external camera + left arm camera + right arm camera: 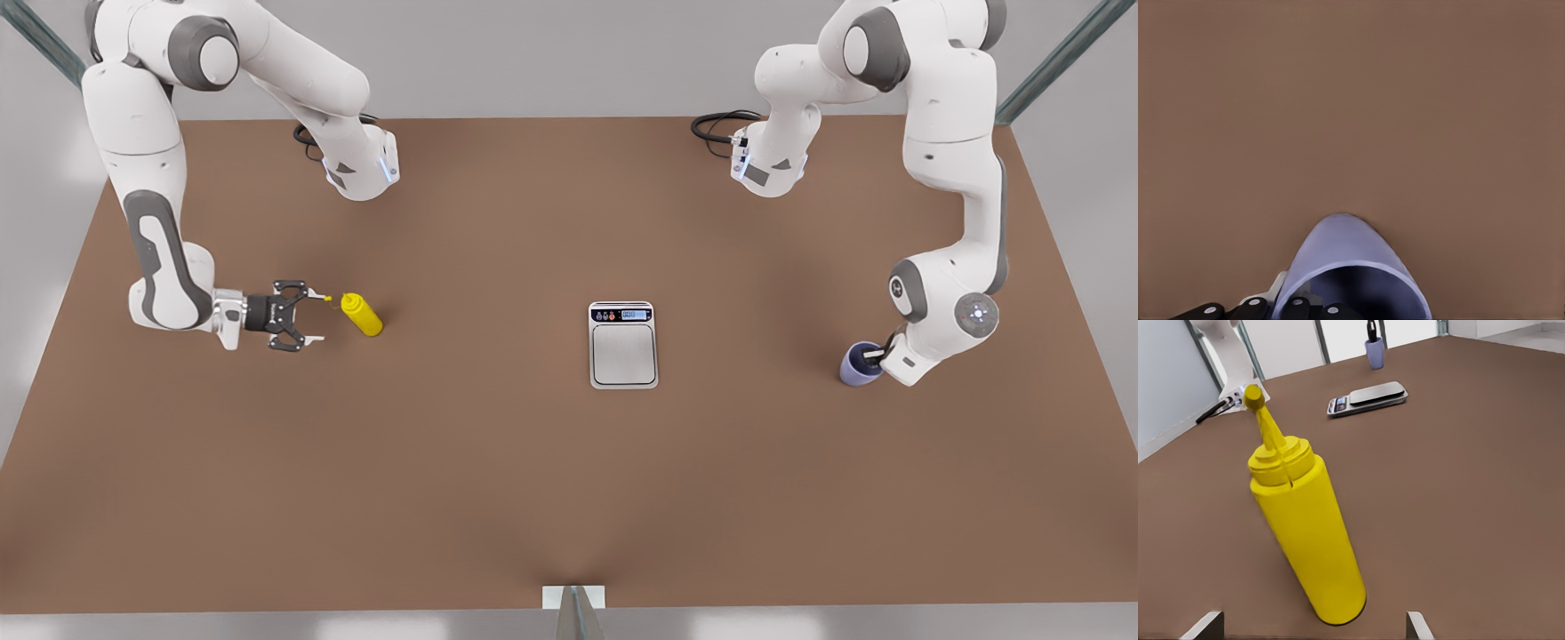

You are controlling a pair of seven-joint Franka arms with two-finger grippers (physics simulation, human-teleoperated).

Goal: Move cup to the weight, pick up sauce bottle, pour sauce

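Sauce bottle (363, 315) just beyond spread right hand (305, 316); left hand (876, 354) pinching cup (859, 365) rim

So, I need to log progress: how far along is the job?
Nothing is finished. The left claw is at the cup's rim, far from the empty weight. The right claw, open, faces the standing sauce bottle. Moving the cup, lifting the bottle and pouring remain.
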